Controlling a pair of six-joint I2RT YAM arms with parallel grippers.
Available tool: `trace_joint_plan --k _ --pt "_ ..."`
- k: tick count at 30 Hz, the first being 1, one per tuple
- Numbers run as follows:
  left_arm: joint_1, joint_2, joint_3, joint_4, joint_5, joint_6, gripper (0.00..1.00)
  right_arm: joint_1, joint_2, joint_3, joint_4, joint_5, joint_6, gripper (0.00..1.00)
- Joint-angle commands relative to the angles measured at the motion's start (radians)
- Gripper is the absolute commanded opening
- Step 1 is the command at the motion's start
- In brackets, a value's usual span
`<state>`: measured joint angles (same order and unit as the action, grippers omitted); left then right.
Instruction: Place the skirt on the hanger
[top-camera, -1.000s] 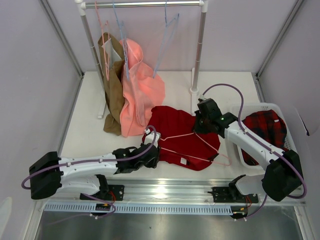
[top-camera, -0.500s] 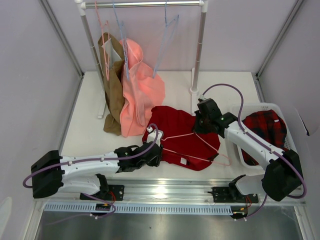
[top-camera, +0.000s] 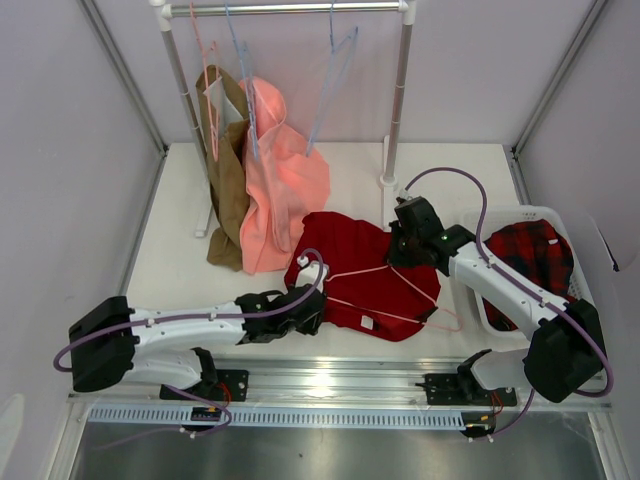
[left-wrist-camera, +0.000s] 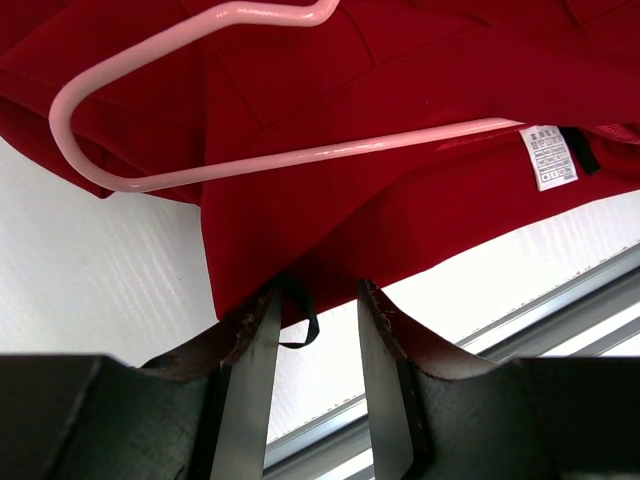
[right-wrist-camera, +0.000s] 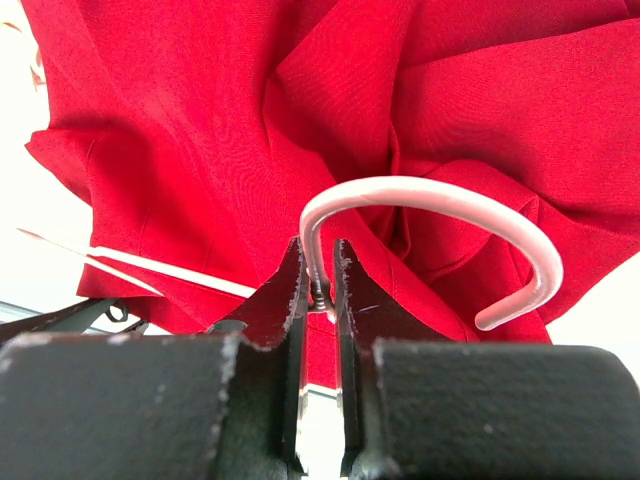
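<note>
our right tool (right-wrist-camera: 320, 275) clamped the pink hanger (right-wrist-camera: 430, 193) by its hook; our left tool (left-wrist-camera: 318, 300) stood apart, astride the hem of the red skirt (left-wrist-camera: 300, 230).

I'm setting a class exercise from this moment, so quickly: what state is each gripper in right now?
Left gripper: open, tips at the skirt hem, not gripping it.
Right gripper: shut on the hanger, at its hook.

Left arm reaches further toward the skirt

The left arm (top-camera: 190, 325) has swung slightly rightward, its black rear block moving with it. The left gripper (left-wrist-camera: 318, 300) has edged closer to the skirt (top-camera: 350, 270) hem, and the purple cable (top-camera: 318, 262) loop above it now sits further right.
</note>
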<state>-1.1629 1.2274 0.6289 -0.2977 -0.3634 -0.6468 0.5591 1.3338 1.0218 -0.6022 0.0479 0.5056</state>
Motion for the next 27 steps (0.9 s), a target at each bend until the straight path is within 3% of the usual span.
trace_joint_plan --k 1,13,19,27 --pt "-0.007 0.018 0.043 0.019 -0.008 -0.005 0.41 0.001 0.004 0.047 0.005 0.030 0.002 0.00" --pt "-0.007 0.067 0.043 0.057 0.003 -0.002 0.41 -0.001 0.002 0.047 0.002 0.032 0.001 0.00" --pt "-0.007 0.089 0.046 0.049 -0.002 -0.007 0.32 -0.001 0.002 0.049 -0.001 0.032 0.001 0.00" --pt "-0.007 0.072 0.055 -0.007 -0.022 -0.010 0.31 -0.001 0.002 0.049 0.002 0.032 0.002 0.00"
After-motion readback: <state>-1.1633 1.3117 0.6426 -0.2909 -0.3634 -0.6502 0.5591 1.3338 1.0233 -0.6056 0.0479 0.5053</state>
